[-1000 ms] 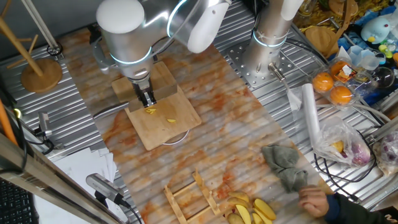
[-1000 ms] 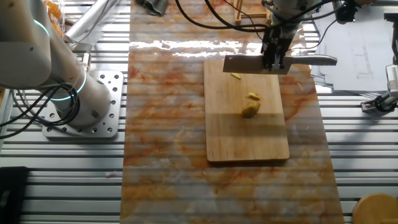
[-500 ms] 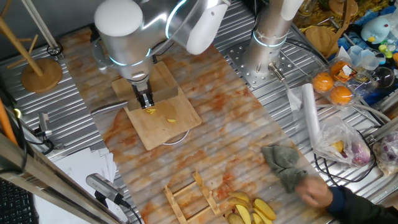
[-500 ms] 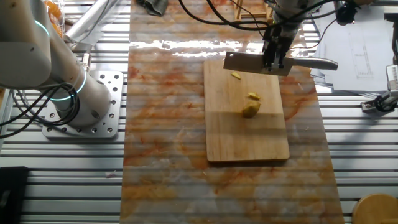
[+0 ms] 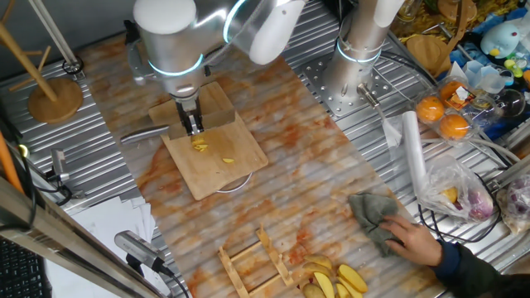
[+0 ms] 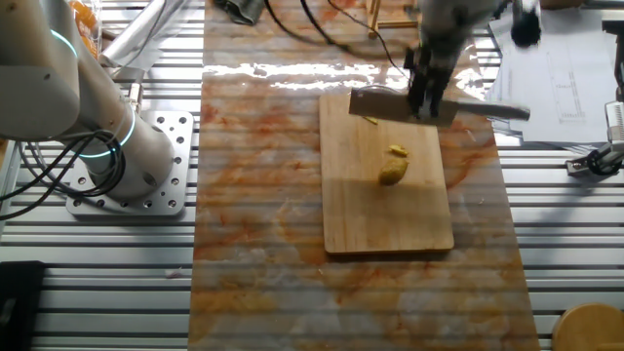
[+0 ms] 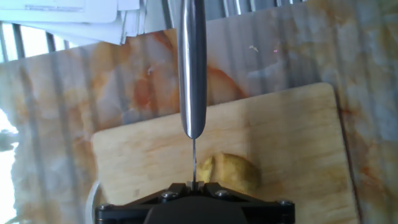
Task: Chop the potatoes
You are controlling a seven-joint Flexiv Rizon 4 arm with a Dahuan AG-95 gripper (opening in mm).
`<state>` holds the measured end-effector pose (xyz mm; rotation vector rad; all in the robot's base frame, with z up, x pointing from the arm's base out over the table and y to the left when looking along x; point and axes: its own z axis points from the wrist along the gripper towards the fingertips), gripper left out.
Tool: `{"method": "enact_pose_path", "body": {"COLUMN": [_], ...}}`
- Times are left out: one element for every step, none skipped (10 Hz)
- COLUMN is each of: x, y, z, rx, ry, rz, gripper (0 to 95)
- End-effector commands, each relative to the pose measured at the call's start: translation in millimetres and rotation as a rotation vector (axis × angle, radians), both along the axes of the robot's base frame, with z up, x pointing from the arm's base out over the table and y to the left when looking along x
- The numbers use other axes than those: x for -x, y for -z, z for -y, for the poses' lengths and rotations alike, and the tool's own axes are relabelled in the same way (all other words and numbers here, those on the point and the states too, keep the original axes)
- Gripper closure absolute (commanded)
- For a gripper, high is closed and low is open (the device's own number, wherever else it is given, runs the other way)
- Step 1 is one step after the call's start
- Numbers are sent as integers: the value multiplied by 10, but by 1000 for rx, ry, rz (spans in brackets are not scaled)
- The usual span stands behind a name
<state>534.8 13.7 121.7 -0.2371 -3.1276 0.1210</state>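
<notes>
The tool [image 6: 426, 96], clamped on the steel-bladed kitchen knife [image 6: 390, 102], has drawn back toward the rectangular bamboo cutting board's [image 6: 385, 219] far edge; the small unpeeled yellow potato lump [image 6: 392, 173] awaits another cut.

The table [image 5: 91, 178] is ribbed metal slats, with a marbled orange-and-white mat [image 5: 298, 178] running diagonally across it. Bright light glares off the mat's far edge in the other fixed view. White papers [image 6: 561, 73] lie at one side, and a round wooden stand [image 5: 55, 98] sits near a corner.
</notes>
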Motion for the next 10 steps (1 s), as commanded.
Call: {"method": "enact_pose_path", "body": {"x": [5, 27, 45, 53, 57, 65, 67, 71, 72, 72], "y": [61, 127, 207, 263, 301, 351, 373, 391, 416, 454], "z": [15, 31, 62, 92, 122, 169, 184, 198, 199, 200], "rx": [4, 5, 7, 6, 3, -1, 1, 0, 0, 2], "ry": [-1, -2, -3, -4, -4, -7, -7, -8, -10, -9], "rz": [-2, 0, -4, -8, -8, -7, -8, -10, -10, -10], "gripper": [950, 950, 950, 950, 950, 950, 950, 950, 950, 950]}}
